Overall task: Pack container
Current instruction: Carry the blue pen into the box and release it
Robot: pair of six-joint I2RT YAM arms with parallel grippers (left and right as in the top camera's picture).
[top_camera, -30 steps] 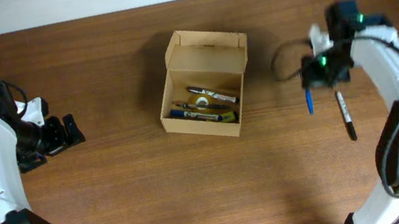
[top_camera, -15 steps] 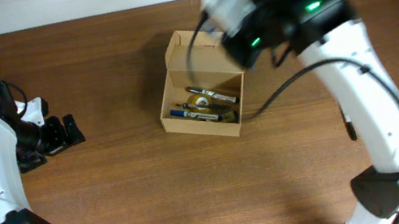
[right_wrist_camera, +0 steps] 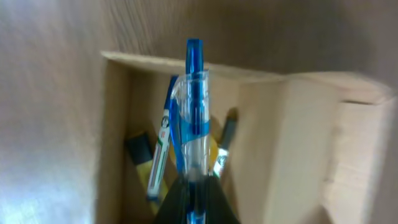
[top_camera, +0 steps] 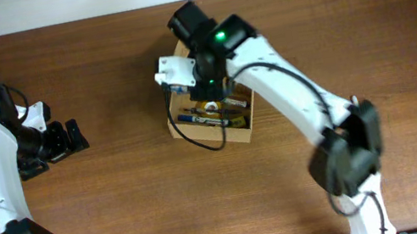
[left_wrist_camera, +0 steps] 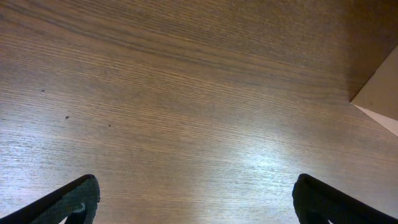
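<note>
The container [top_camera: 233,132] is placed at the middle of the table [top_camera: 125,226], slightly toward the far side, with its flap lid folded back on the far side. Several pens [top_camera: 210,117] are laid inside it, with dark, blue and yellow barrels; printed bands are seen on them, but the lettering is too small and blurred to be read. The cardboard itself is plain.

The right gripper [top_camera: 213,92] is held directly over the open container, and much of the far half and the lid is hidden by the right arm in the overhead view. Its fingers are pressed together on a blue pen [right_wrist_camera: 194,106] with a clear barrel, which is pinched near its middle and held roughly level over the container, above the pens already lying there. A black cable [top_camera: 195,141] from that arm is looped across the near left corner of the container.

The left gripper [top_camera: 73,137] is kept well apart, low over bare wood at the left of the table, with its jaws spread wide and nothing between them
</note>
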